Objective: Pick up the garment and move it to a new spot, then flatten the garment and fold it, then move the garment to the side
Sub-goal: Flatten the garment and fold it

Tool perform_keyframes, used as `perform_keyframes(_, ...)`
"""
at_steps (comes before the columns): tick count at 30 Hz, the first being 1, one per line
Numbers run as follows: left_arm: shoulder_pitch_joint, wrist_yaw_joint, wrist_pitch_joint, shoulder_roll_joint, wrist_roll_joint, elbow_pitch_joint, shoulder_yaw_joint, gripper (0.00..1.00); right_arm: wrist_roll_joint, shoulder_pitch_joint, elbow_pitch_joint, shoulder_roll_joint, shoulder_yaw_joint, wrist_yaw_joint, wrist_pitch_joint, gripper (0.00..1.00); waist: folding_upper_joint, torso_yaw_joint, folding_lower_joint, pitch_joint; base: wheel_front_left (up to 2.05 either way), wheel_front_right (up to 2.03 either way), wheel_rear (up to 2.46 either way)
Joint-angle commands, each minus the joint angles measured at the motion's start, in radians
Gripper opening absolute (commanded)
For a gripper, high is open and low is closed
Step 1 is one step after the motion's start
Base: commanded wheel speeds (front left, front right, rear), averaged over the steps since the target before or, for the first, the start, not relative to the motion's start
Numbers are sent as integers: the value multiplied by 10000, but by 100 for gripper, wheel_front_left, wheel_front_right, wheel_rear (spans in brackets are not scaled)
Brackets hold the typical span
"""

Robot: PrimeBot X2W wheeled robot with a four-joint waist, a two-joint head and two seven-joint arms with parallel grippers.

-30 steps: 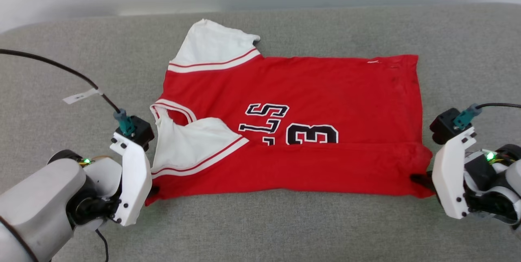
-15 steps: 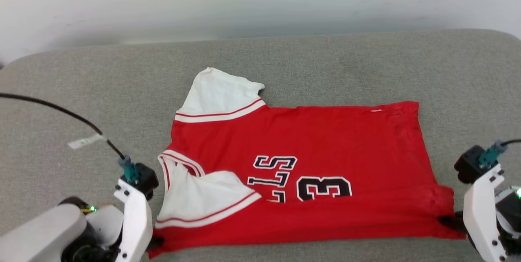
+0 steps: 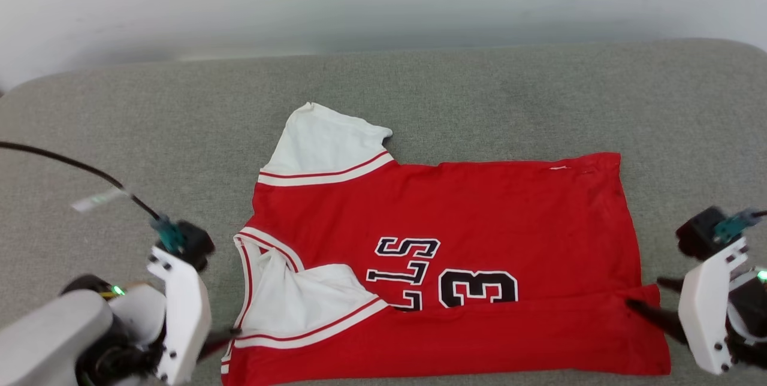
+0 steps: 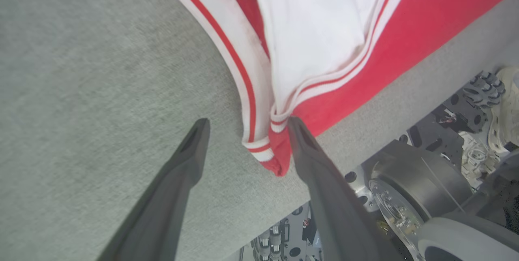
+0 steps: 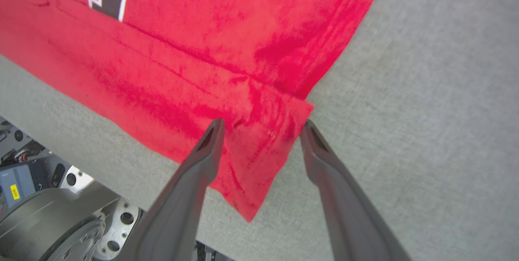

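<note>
Head view: grey tabletop (image 3: 479, 92) carries the red BULLS jersey (image 3: 479, 218), spread flat with its near strip folded over, close along the tabletop's near edge. Both wide and empty: left hand (image 4: 246, 122) and right hand (image 5: 262, 122) straddle the near corners. Risk: a finger snags cloth on retreat, opening the fold or dragging the jersey off the edge.

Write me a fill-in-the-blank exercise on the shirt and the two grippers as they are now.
1. The body of the shirt is ____ in colour.
2. Its sleeves are ____.
3. The jaws of the left gripper stand ____.
4. The right gripper has a pointed red ____ of the shirt between its two fingers.

Missing words: red; white; open; corner.
</note>
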Motion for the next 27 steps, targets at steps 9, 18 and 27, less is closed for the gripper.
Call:
perform_keyframes(9,-1513,509,-1885,-21,981,498,1285,100,-2178,100,-874,1050,-2791,-7,-3485,100,-1,-290,0,-73,0,0,0)
perform_keyframes(18,-3048,427,-2133,-605,1509,1638,1736,100,-5093,1238,-2251,3703,-5870,-6,-6202,100,-1,-740,0,842,0,0,0)
perform_keyframes(27,-5094,48,-1132,-1130,1568,2737,1979,100,-6497,2354,-3854,5749,-7216,-7,-7073,100,-1,-1220,0,2287,0,0,0)
